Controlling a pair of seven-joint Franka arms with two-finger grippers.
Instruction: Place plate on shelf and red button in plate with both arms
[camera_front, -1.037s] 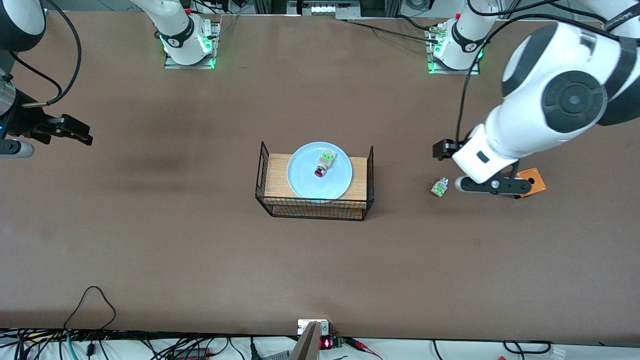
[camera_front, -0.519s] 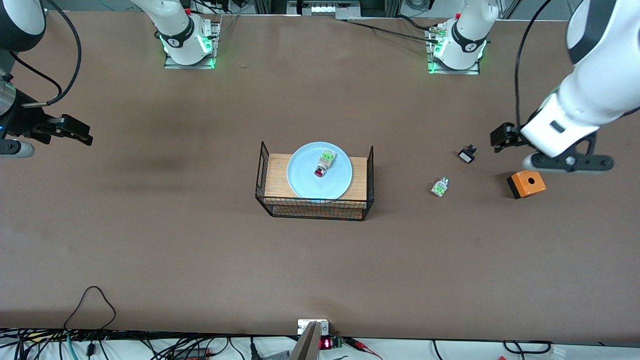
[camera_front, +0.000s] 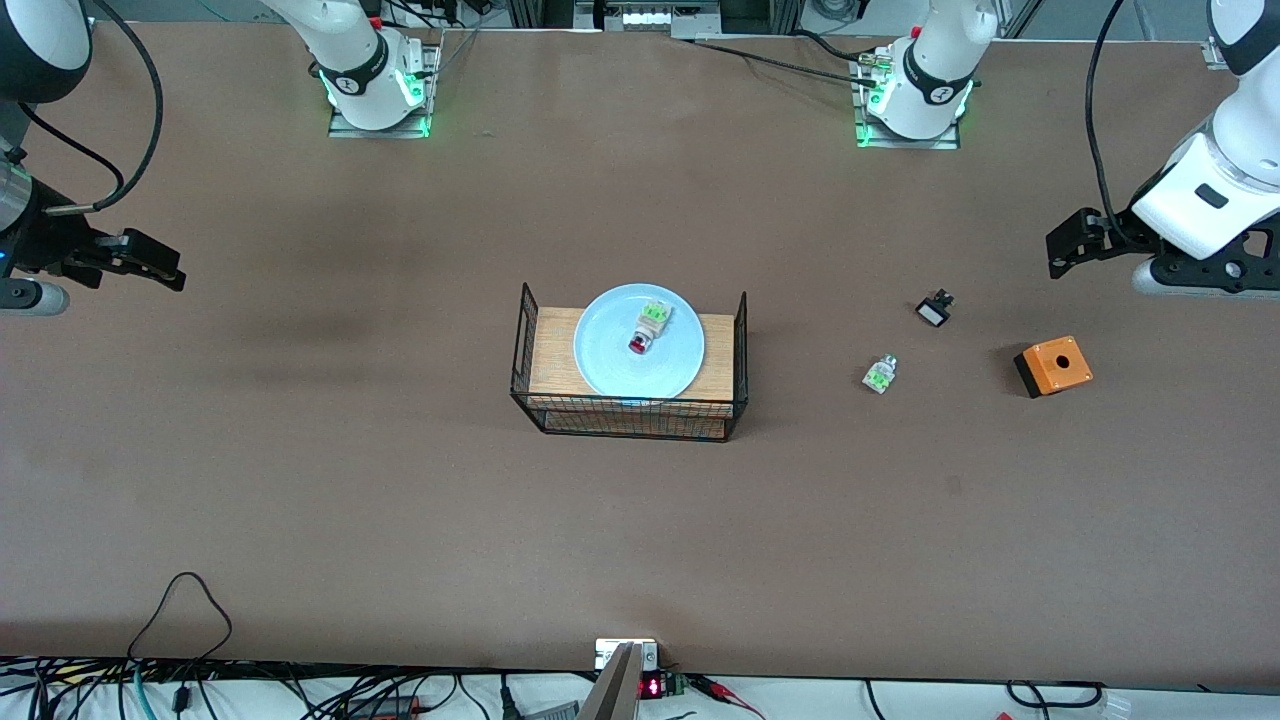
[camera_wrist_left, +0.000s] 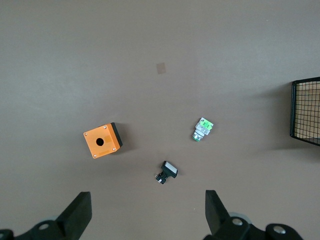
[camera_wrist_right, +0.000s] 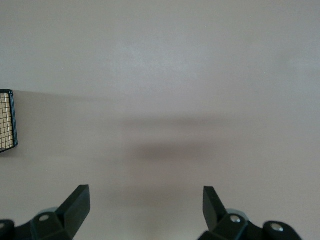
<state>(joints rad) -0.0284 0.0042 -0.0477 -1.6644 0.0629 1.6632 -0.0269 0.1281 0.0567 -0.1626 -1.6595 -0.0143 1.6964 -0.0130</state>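
The pale blue plate (camera_front: 610, 350) lies on a wooden board in a black wire basket (camera_front: 628, 418) at the table's middle. The red button (camera_front: 648, 327) lies on the plate, red cap toward the front camera. My left gripper (camera_front: 1205, 273) is open and empty, up in the air at the left arm's end of the table; in the left wrist view (camera_wrist_left: 148, 212) the orange box, the green-and-white part and the small black part lie below it. My right gripper (camera_front: 30, 296) is open and empty and waits at the right arm's end; the right wrist view (camera_wrist_right: 146, 205) shows bare table under it.
An orange box with a hole (camera_front: 1053, 366) (camera_wrist_left: 102, 141), a green-and-white part (camera_front: 880, 374) (camera_wrist_left: 202, 128) and a small black part (camera_front: 933, 309) (camera_wrist_left: 166, 172) lie between the basket and the left gripper. The basket's edge shows in both wrist views (camera_wrist_left: 306, 110) (camera_wrist_right: 6, 120).
My left arm has swung up and away from the orange box toward its end of the table, uncovering the small black part. The right arm has not moved.
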